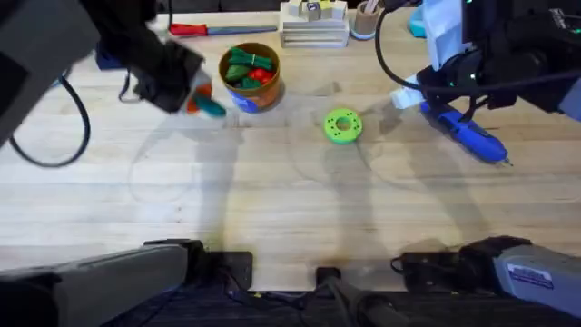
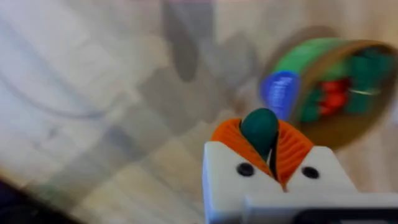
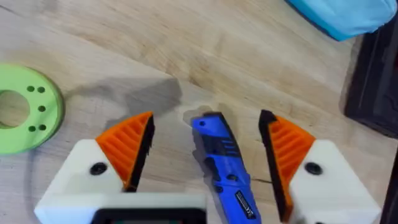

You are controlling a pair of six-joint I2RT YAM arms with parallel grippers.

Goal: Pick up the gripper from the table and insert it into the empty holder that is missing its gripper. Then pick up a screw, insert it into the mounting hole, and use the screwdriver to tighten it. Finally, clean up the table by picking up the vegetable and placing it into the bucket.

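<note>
- Evidently the clean-up step is in hand: on the table (image 1: 272, 218), the left gripper (image 1: 201, 98) hangs above the boards toward the far edge, left of centre, its orange pads (image 2: 292, 146) pinched tight on a small green vegetable (image 2: 260, 129).
- Just beside it, toward the middle of the far edge, stands the bucket (image 1: 251, 77), upright, with green and red pieces already inside and a blue patch (image 2: 279, 93) on its side.
- By judgement, the next move calls for carrying the vegetable over the bucket's rim and only then parting the pads, so that the piece drops inside and does not clip the wall.
- Near the right edge, the right gripper (image 3: 208, 155) sits low with its jaws wide, straddling the blue screwdriver (image 1: 467, 134), which lies flat on the wood; no pad touches it.
- Between bucket and screwdriver, near the table's centre, lies a green disc (image 1: 342, 126), flat and apart from both.
- Along the far edge rests a red-handled driver (image 1: 204, 29).
</note>
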